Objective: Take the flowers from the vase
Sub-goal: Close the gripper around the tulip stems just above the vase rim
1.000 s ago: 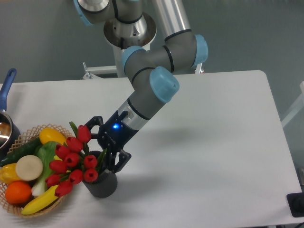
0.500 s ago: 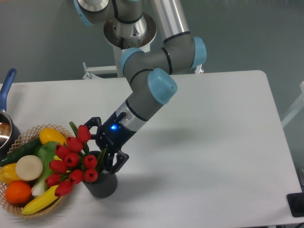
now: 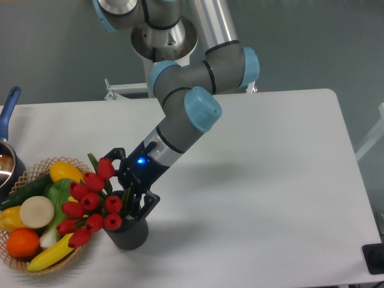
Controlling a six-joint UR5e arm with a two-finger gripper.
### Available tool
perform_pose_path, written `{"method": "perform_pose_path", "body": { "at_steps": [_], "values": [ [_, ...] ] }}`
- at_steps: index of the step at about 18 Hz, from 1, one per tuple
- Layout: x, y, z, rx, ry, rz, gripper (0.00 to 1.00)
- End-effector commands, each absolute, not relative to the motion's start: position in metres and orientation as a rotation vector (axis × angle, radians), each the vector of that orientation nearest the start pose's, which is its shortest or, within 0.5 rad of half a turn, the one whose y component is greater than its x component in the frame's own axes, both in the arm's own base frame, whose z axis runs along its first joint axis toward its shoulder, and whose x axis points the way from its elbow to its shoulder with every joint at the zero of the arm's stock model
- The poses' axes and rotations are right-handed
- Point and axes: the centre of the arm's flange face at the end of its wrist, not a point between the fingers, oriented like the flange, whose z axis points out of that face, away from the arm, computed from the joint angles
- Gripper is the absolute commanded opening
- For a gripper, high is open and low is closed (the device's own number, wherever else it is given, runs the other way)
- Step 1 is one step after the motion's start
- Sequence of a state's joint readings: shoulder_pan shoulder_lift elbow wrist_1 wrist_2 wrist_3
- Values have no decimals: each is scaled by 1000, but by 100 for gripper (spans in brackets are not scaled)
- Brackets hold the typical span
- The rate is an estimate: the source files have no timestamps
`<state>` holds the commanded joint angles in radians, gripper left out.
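White table (image 3: 258, 180) bears vase (image 3: 128, 231); pincer (image 3: 127, 187) straddles flowers (image 3: 90, 203)

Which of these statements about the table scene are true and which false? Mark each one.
1. The bunch of red tulip buds stands in the dark ribbed cylindrical vase. True.
2. The woven wicker basket lies right of the vase. False: it lies to the left.
3. The black two-finger claw is at the flowers, above the vase. True.
4. The vase lies tipped on its side. False: it stands upright.
5. An orange fruit rests in the basket. True.
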<state>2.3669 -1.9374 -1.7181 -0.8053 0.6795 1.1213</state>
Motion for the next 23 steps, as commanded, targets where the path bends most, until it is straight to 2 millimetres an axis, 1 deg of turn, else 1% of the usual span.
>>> {"method": "perform_pose_path", "body": {
  "at_steps": [2,4,7,10,11,14,16,17,19,23],
  "values": [
    [-286,575,332,-2195,500,-380,99],
    [-286,575,332,-2197,500,-379,92],
    [-286,575,330,-2201,499,-380,75],
    [-287,576,330,-2202,499,-379,69],
    [-287,576,330,-2203,497,-380,64],
    [-287,576,330,-2202,499,-379,62],
    [-287,575,329,-2203,497,-381,56],
    [-287,576,330,-2203,497,-380,54],
    [-287,575,329,-2203,497,-381,53],
    [-288,575,331,-2201,496,-378,53]
  ]
}}
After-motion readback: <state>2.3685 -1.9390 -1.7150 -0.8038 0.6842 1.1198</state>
